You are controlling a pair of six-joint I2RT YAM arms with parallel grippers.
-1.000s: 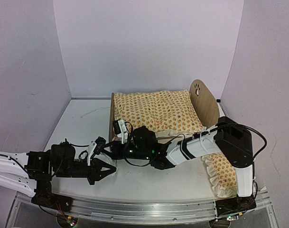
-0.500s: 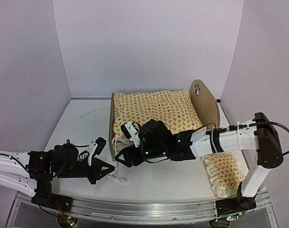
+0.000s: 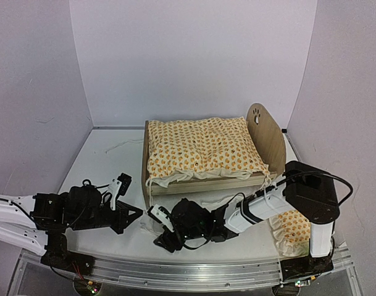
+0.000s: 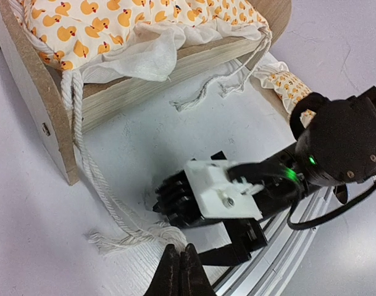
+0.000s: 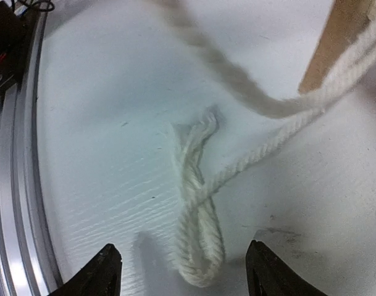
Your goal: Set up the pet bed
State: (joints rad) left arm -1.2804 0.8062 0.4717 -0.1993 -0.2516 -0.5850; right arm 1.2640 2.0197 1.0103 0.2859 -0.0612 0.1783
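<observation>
Top external view: the bed point(image 3: 200, 184) sits mid-table with its long axis across our view. The paw-print end board is on the right and the quilt point(image 3: 203, 145) is spread over it. A white rope point(image 3: 149, 196) hangs from the bed's near-left corner and trails onto the table point(image 3: 113, 160) in front of the bed.

Right wrist view: the right gripper point(image 5: 186, 268) hovers low in front of the bed's near-left corner with its fingers spread wide and nothing held. The rope's doubled loop lies between them. The loop's long axis runs alongside the table's front rail, so closing the fingers would pinch across it.

Left wrist view: the left gripper point(image 4: 178, 271) is fully closed, its tips just beside the rope's frayed end, on the side away from the bed. We cannot tell whether a strand is caught.

Judgement: both grippers are near the rope. The right is the better placed, since it is open and centred over the loop. The bed itself lies beyond both.
</observation>
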